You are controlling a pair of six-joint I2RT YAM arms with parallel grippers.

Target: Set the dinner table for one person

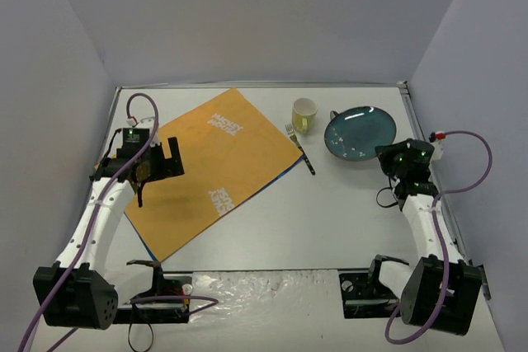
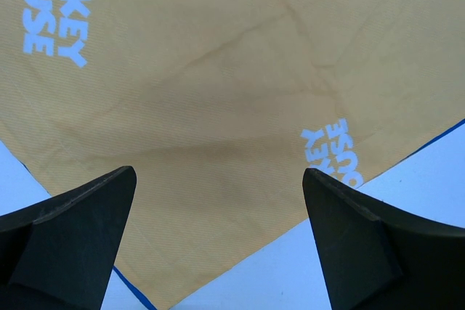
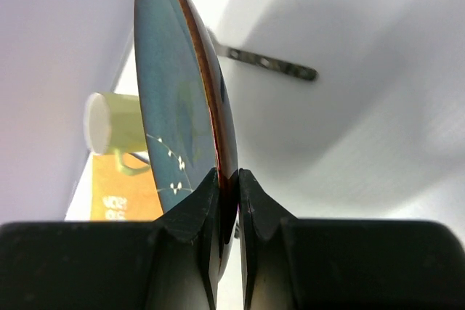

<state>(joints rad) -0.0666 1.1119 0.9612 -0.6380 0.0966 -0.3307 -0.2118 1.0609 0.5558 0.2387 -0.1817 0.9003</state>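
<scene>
The dinner table (image 1: 330, 220) is a large white tabletop. An orange placemat (image 1: 210, 171) with white lettering lies on its left half, also in the left wrist view (image 2: 218, 92). A teal plate (image 1: 359, 133) is at the back right; my right gripper (image 1: 386, 154) is shut on its near rim, the fingers (image 3: 258, 208) pinching the brown edge of the plate (image 3: 171, 107). A yellow-green mug (image 1: 304, 114) and a fork (image 1: 299, 148) sit between mat and plate. My left gripper (image 1: 172, 157) is open and empty over the mat's left part (image 2: 218, 186).
Grey walls enclose the table on three sides. A metal strip (image 1: 264, 85) runs along the far edge. Crinkled silver foil (image 1: 264, 290) lies between the arm bases at the near edge. Purple cables loop beside both arms.
</scene>
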